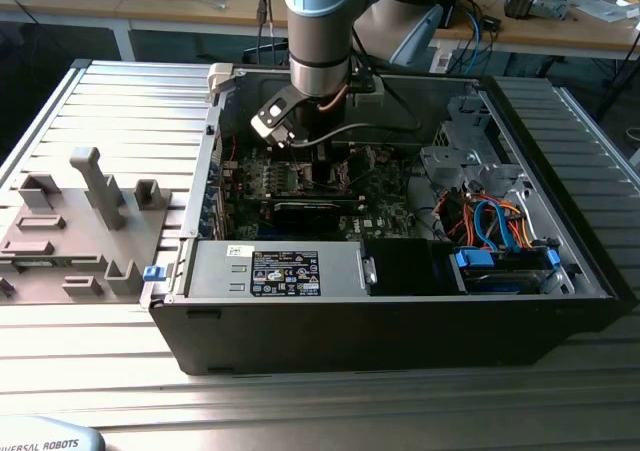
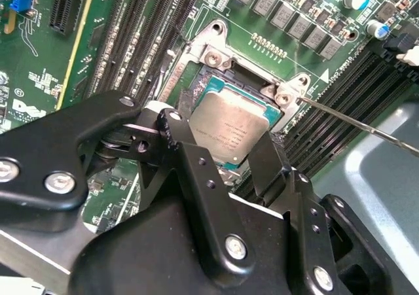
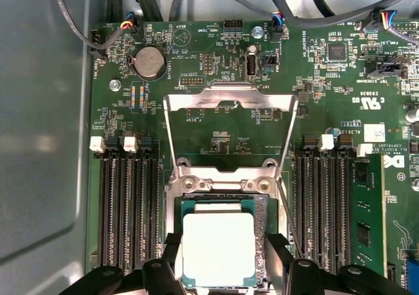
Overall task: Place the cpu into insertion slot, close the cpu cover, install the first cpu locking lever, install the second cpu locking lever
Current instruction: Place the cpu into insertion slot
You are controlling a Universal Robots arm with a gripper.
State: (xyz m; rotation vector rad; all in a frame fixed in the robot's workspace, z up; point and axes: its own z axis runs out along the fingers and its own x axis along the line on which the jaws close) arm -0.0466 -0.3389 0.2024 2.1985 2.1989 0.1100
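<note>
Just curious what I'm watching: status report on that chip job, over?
Gripper low at small square silver-topped cpu. Thin silvery square cpu cover frame hinged open. Nothing blocking seen.

In the second wrist view the gripper point(image 2: 218, 135) is covering the near corner of the chip point(image 2: 234, 121), and its black body is hiding the board point(image 2: 39, 79) beneath it. The thin lever point(image 2: 353, 123) is running out past the picture's edge. In the first wrist view the gripper point(image 3: 222, 259) and the near side of the socket point(image 3: 262, 236) are being cut off by the picture's edge. In the exterior view the arm point(image 1: 320, 31) is blocking the middle of the board point(image 1: 385, 186), and its upper part is being cropped. Nothing is showing whether the gripper is clamping the chip.
</note>
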